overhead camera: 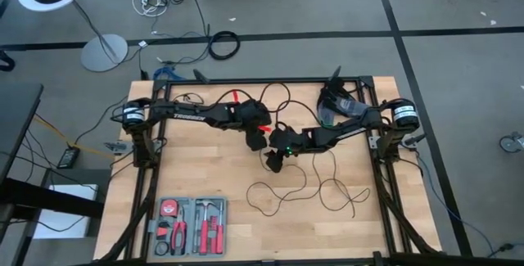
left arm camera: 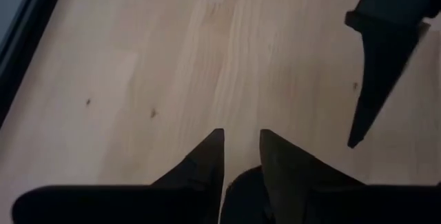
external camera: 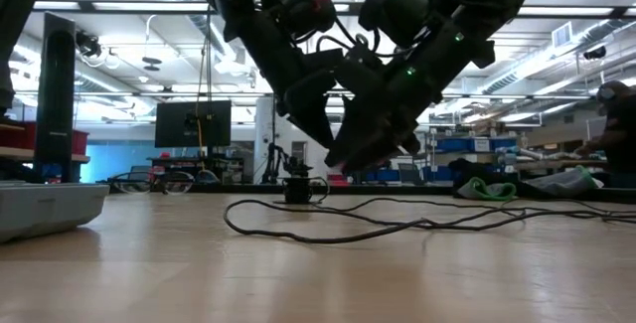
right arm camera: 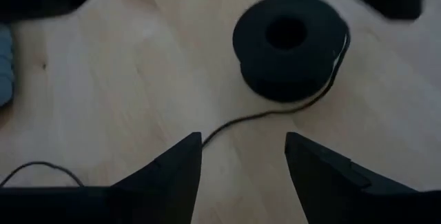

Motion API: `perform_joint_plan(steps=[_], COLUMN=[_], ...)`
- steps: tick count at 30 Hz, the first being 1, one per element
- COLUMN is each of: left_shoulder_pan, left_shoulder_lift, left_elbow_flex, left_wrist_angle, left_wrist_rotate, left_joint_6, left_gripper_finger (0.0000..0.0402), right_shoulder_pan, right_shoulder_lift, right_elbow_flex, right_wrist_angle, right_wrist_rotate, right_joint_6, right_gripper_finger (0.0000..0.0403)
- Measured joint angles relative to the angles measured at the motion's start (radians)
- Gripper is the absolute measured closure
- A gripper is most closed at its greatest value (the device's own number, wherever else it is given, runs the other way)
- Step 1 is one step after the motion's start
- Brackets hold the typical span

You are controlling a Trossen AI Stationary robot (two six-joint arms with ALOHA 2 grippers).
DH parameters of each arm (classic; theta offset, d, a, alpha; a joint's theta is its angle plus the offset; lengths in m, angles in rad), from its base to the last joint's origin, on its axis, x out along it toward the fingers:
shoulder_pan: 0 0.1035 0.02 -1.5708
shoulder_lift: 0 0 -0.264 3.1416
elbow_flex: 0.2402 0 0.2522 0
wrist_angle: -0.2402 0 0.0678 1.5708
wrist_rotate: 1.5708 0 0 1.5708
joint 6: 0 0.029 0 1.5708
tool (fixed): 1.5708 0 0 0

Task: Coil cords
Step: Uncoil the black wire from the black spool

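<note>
My right claw [right arm camera: 241,165] hangs half open and empty over the puck [right arm camera: 288,45] at tabletop [overhead camera: 393,225] centre. My left claw [left arm camera: 241,158] at 10 o'clock is nearly closed, holding nothing visible. The cord [overhead camera: 303,192] sprawls loose towards 5 o'clock; I judge coiling barely begun.

Ceiling lights backlight silhouetted arms; wrist views blurred.

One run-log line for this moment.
cord loose in loops on table | puck ahead of right tool, open | left tool beside it, nothing visible between fingers
</note>
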Motion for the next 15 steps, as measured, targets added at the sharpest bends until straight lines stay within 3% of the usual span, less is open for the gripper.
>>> perform_joint_plan(steps=[8,15], left_shoulder_pan=[0.005,0.023], left_shoulder_lift=[0.000,0.000], left_elbow_flex=[0.000,0.000], left_wrist_angle=[-0.013,-0.137], left_wrist_rotate=[-0.001,-0.093], left_joint_6=[0.000,0.040], left_gripper_finger=[0.0260,0.0136], right_shoulder_pan=[0.000,0.000], right_shoulder_lift=[0.000,0.000], right_elbow_flex=[0.000,0.000], right_wrist_angle=[-0.073,-0.079], right_wrist_rotate=[-0.005,-0.005], right_joint_6=[0.025,0.029], right_gripper_finger=[0.0194,0.0194])
